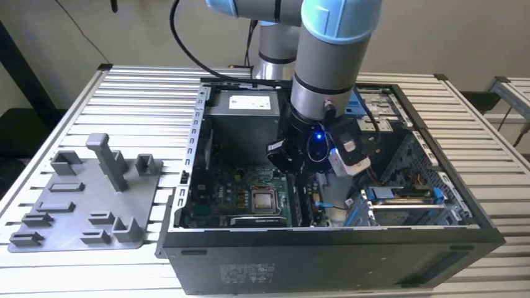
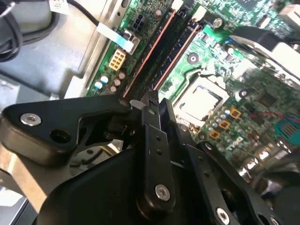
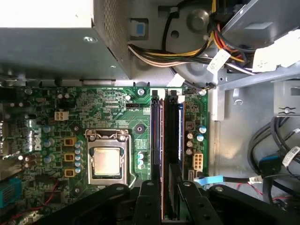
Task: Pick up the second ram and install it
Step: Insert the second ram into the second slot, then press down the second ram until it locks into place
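Note:
The second ram [image 3: 162,140] shows edge-on as a thin brownish strip standing along the memory slots beside the CPU socket [image 3: 107,161]. In the second wrist view the same ram [image 2: 180,54] runs from the fingertips toward the far slot clips. My gripper [image 3: 164,187] is still partly open around the second ram near one end, a black finger [image 3: 149,199] beside each face. It reaches down into the open computer case [image 1: 178,205] in the exterior view, where my gripper [image 1: 305,183] hangs just over the motherboard. A second strip-like edge lies in a neighbouring slot [image 2: 152,49].
The grey fixture plate [image 1: 83,205] with its upright post [image 1: 108,161] lies at the exterior view's left of the case. The power supply [image 1: 240,112] fills the case's far end. Cable bundles [image 3: 187,51] and drive bays [image 1: 401,198] crowd the side away from the CPU.

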You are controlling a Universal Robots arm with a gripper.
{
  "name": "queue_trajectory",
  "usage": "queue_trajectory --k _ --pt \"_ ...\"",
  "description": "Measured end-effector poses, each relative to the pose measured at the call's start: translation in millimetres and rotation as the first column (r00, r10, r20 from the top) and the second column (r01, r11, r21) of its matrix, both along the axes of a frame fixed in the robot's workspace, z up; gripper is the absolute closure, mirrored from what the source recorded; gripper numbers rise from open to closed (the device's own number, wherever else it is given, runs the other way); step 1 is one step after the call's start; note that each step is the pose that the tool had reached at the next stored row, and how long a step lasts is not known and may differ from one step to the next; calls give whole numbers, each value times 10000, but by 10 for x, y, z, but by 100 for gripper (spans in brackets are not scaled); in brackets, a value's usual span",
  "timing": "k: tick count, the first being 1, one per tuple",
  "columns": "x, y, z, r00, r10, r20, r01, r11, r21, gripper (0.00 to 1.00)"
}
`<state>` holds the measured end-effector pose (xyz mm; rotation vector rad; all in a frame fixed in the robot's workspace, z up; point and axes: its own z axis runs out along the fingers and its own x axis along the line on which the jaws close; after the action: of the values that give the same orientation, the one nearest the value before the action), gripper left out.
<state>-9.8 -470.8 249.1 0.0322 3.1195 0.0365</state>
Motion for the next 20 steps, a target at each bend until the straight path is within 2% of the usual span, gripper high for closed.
queue_trajectory --k 2,3,5,20 --pt "-1 0 0 10000 -1 -1 1 10000 0 80" --pt "-1 0 0 10000 -1 -1 1 10000 0 86" --pt "-2 0 0 10000 -1 -1 1 10000 0 89" --pt "-7 0 1 10000 -1 -1 1 10000 -2 89"
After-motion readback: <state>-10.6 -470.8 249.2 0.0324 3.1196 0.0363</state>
